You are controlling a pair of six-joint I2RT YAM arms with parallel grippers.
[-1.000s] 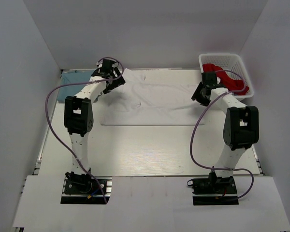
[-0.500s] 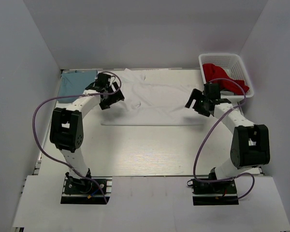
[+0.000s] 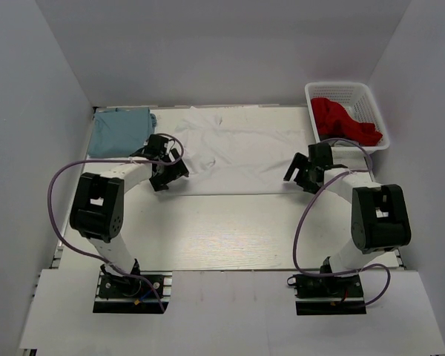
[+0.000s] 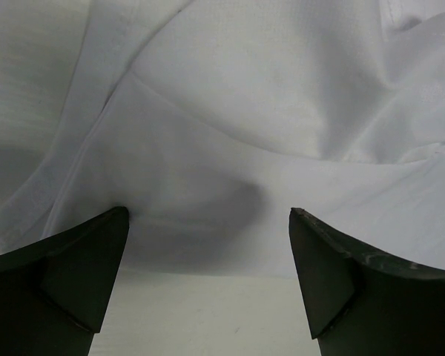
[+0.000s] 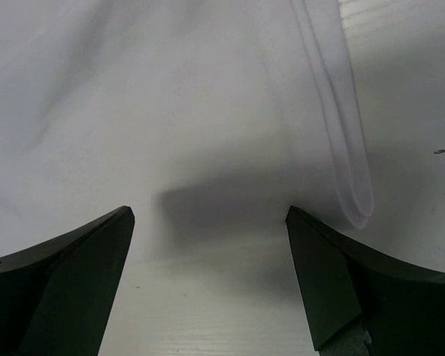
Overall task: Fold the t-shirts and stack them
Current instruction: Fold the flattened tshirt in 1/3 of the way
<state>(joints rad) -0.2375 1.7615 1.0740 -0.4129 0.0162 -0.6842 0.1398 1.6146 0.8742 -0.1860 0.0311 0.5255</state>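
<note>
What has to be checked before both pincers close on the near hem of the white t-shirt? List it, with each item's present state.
1. Left pincer open, nothing between its jaws: ok.
2. Right pincer open, nothing between its jaws: ok.
3. Near hem of the plain white cotton t-shirt lies just ahead of both pincers: ok in both wrist views.
4. White t-shirt spread flat: not ok, creased folds on its left side.
5. Folded light blue t-shirt clear of the white one: cannot tell, their edges meet at the far left.
6. Crumpled red garment out of the way in the white plastic basket: ok.
</note>
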